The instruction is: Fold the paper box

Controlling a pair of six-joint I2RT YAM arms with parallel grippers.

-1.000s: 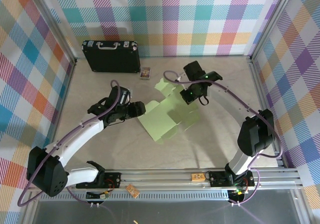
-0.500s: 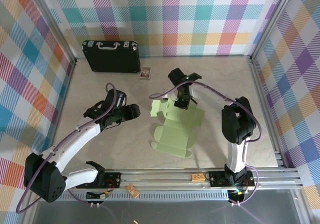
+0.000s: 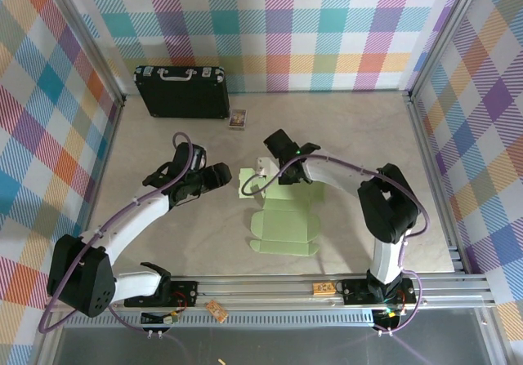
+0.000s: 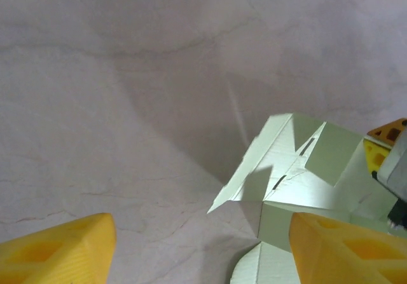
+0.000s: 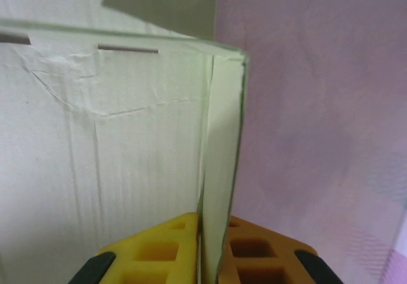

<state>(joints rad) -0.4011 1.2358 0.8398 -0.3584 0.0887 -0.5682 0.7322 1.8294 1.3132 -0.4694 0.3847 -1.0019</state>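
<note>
On the table (image 3: 163, 242), the case (image 3: 181, 93) sits far left by the wall. The box (image 3: 286, 222) lies mid-table, mostly flat with one flap raised. Right gripper (image 5: 206, 227) is clamped on that flap's edge. Left gripper (image 3: 217, 175) hangs just left of it, fingers apart, nothing held. Tiny card (image 3: 238, 119) sits beside the case.

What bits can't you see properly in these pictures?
- Top view: the picture on the card is too small to read.
- Top view: the right arm covers the far flaps of the paper box.
- Right wrist view: the frame edges cut off most of the box.
</note>
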